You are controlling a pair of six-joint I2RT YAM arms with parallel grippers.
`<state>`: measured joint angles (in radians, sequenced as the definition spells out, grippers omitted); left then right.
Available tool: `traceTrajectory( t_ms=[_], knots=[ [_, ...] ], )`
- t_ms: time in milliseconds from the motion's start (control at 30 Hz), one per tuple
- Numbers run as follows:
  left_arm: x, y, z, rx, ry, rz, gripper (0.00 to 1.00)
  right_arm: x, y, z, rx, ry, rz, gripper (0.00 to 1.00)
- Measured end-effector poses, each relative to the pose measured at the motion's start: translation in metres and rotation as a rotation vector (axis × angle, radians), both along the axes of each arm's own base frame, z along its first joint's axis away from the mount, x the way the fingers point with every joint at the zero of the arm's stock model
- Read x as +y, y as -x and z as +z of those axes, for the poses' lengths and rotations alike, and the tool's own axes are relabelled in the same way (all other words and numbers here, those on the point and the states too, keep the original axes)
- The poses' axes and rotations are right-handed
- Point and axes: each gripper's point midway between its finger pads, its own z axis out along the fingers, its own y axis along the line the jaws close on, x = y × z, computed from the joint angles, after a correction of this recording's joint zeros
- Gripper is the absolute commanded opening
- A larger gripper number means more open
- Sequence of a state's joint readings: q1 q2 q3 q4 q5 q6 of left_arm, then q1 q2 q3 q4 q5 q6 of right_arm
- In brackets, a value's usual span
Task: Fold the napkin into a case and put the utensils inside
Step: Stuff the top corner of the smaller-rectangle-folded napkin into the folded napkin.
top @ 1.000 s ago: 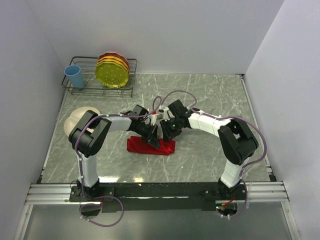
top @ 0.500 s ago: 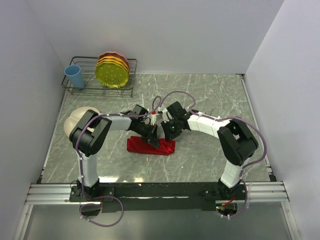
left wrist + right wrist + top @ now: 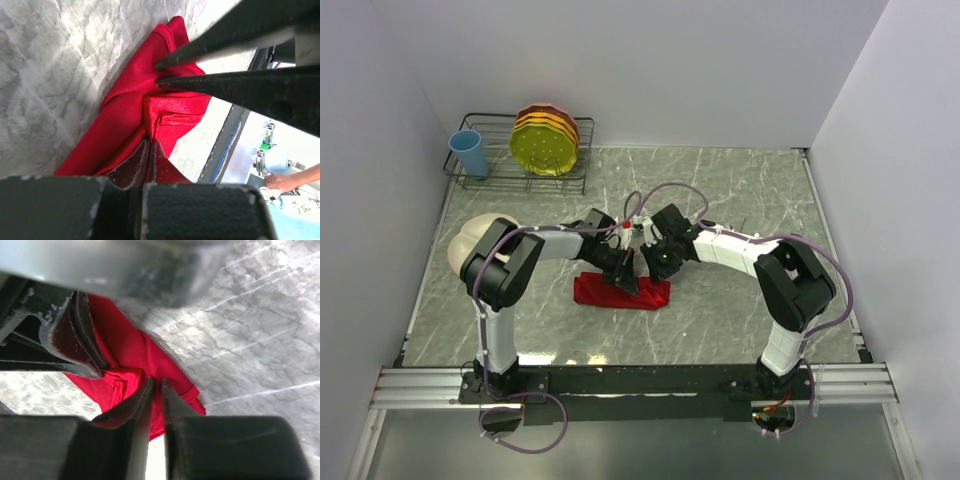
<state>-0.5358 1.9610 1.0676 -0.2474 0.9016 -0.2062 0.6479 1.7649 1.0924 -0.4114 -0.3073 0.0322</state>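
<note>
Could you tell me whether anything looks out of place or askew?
Nothing stands out. The napkin lies folded on the table, pinched by the left tool and the right tool; the plates stand in the rack beside the cup.

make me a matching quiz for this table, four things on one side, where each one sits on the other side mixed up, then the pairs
Things:
1. napkin
2. blue cup
3. yellow and orange plates
4. cream plate

Places:
A. left end of the wire rack
B. near the left edge of the table
C. folded, at the table's middle
D. on edge in the rack, right of the cup

Pairs: 1-C, 2-A, 3-D, 4-B
</note>
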Motion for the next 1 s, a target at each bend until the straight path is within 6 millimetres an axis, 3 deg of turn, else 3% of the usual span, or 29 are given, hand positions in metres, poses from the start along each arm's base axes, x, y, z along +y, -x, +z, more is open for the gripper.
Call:
traceTrajectory(
  t_ms=[33,200,433,800,1000],
  knots=[
    [0.0,0.0,0.0,0.001,0.0,0.001,0.01,0.0,0.0,0.0,-0.001,0.0,0.0,0.0],
    [0.002,-0.003,0.001,0.008,-0.001,0.015,0.01,0.001,0.0,0.002,-0.008,-0.002,0.001,0.0],
    [-0.003,-0.017,0.007,-0.006,0.004,0.037,0.01,0.004,-0.004,0.025,-0.064,-0.04,0.009,0.0],
    [-0.011,-0.028,0.018,-0.001,0.013,0.054,0.01,0.006,-0.002,0.026,-0.075,-0.036,0.019,0.0],
    [-0.014,-0.035,0.005,0.03,-0.004,0.058,0.01,0.004,-0.005,0.025,-0.088,-0.021,0.01,0.0]
  ],
)
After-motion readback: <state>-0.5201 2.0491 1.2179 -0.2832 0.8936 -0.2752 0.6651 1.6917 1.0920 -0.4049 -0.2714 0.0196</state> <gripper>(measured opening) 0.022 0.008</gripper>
